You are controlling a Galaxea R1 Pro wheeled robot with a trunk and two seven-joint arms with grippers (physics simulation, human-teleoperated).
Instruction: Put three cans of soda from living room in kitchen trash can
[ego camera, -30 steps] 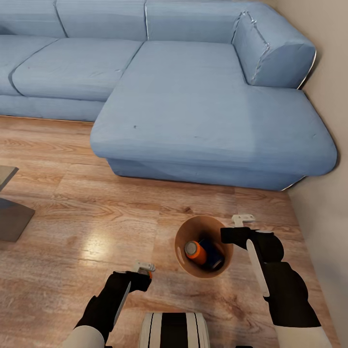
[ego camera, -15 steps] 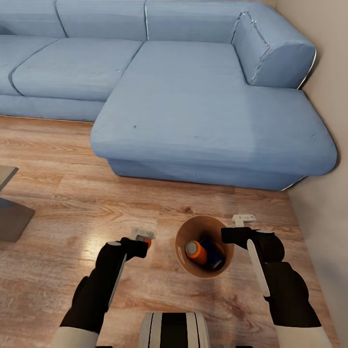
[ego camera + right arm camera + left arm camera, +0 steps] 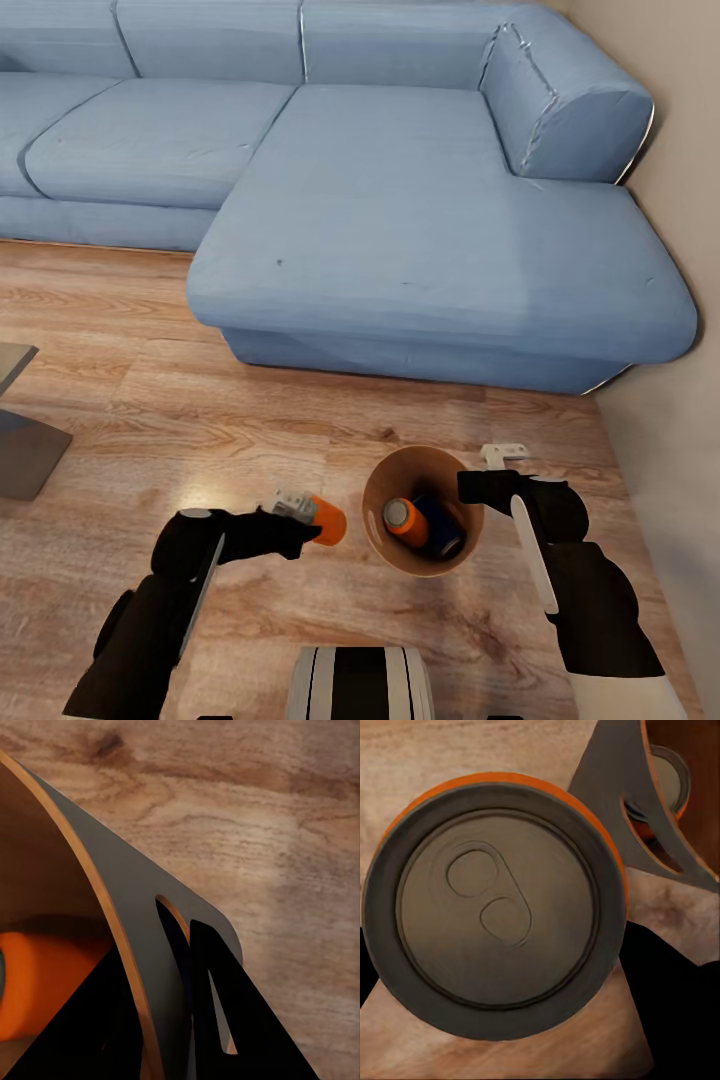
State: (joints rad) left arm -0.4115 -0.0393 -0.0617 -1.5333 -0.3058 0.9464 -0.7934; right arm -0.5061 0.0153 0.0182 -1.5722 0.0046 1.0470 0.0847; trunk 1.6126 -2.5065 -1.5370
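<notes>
The tash can (image 3: 385, 482), a small round light-brown bin, stands on the wood floor in front of the sofa. An orange can of soda (image 3: 405, 522) lies inside it, next to a dark shape I cannot make out. My right gripper (image 3: 472, 488) is shut on the bin's right rim; the right wrist view shows the bin wall (image 3: 112, 892) between its fingers and the can (image 3: 37, 982) inside. My left gripper (image 3: 298, 506) is shut on another orange can (image 3: 326, 521), held sideways just left of the bin. The grey top of this can (image 3: 499, 911) faces the left wrist camera.
A blue sectional sofa (image 3: 400, 220) spans the back and right. A beige wall (image 3: 665, 420) runs close along the right. A grey table corner (image 3: 20, 445) sticks in at the left edge. My base (image 3: 360, 682) shows at the bottom.
My left arm has lifted and turned its can, so the can now points sideways toward the bin. The right gripper and the bin have stayed put.
</notes>
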